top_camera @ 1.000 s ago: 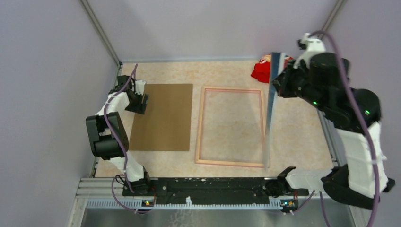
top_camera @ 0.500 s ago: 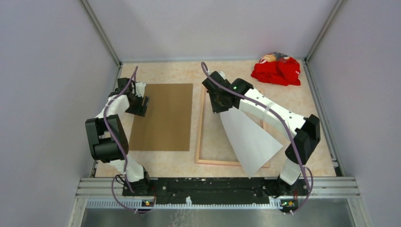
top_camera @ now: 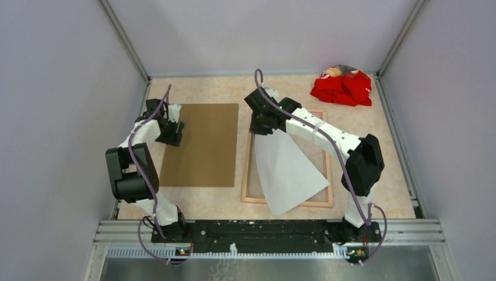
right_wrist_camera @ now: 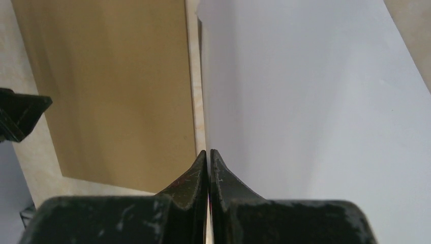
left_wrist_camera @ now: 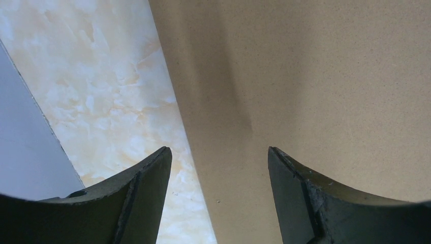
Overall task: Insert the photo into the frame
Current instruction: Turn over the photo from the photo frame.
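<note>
The photo (top_camera: 289, 170) shows its white reverse side and leans tilted over the frame (top_camera: 246, 170), which lies flat with its pale wood-coloured back up. My right gripper (top_camera: 261, 124) is shut on the photo's far edge, above the frame's far left corner. In the right wrist view the jaws (right_wrist_camera: 209, 152) pinch the thin white sheet (right_wrist_camera: 315, 101) edge-on. My left gripper (top_camera: 175, 126) is open and empty, low over the left edge of the brown backing board (top_camera: 202, 146). In the left wrist view its fingers (left_wrist_camera: 219, 157) straddle that board edge (left_wrist_camera: 330, 76).
A red cloth (top_camera: 342, 88) lies at the far right corner of the table. The backing board lies flat just left of the frame and also shows in the right wrist view (right_wrist_camera: 112, 91). Grey walls close in on both sides and the back.
My right arm has swung from high on the right down to the frame's far left corner. The photo went from upright on edge to leaning white side up over the frame. The left arm has not moved.
</note>
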